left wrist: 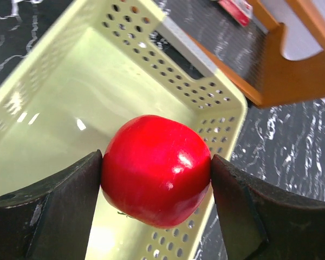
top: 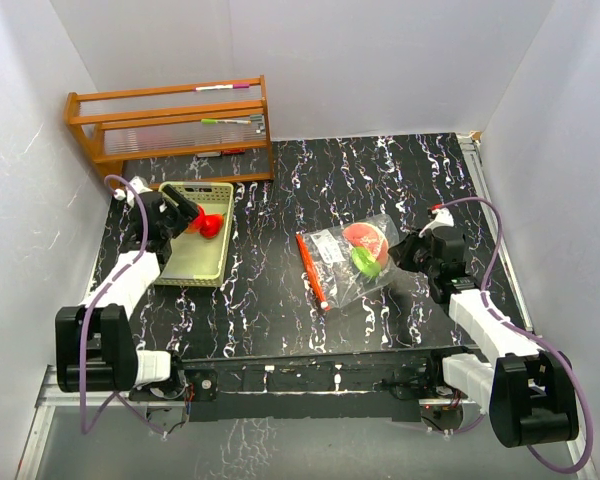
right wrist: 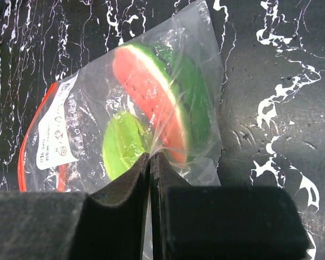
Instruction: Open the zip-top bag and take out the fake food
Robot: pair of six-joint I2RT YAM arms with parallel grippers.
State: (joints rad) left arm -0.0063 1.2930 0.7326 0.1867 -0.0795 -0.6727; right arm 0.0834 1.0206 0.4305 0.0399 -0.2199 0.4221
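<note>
The zip-top bag [top: 352, 256] lies on the black marbled table right of centre, its red zip strip [top: 311, 268] on the left side. Inside it are a watermelon slice [right wrist: 151, 100] and a green piece [right wrist: 121, 147] of fake food; a white label [right wrist: 57, 135] shows on the plastic. My right gripper [right wrist: 150, 157] is shut on the bag's clear plastic edge [right wrist: 208, 162] at the end away from the zip. My left gripper [left wrist: 156, 162] is shut on a red round fruit [left wrist: 156, 170], which hangs over the pale green basket [left wrist: 70, 97]. From above, that fruit [top: 211, 225] is over the basket's far part.
A wooden rack [top: 170, 125] stands at the back left, just behind the basket [top: 185, 262], and its corner [left wrist: 292, 70] is close to my left gripper. White walls close in the table on three sides.
</note>
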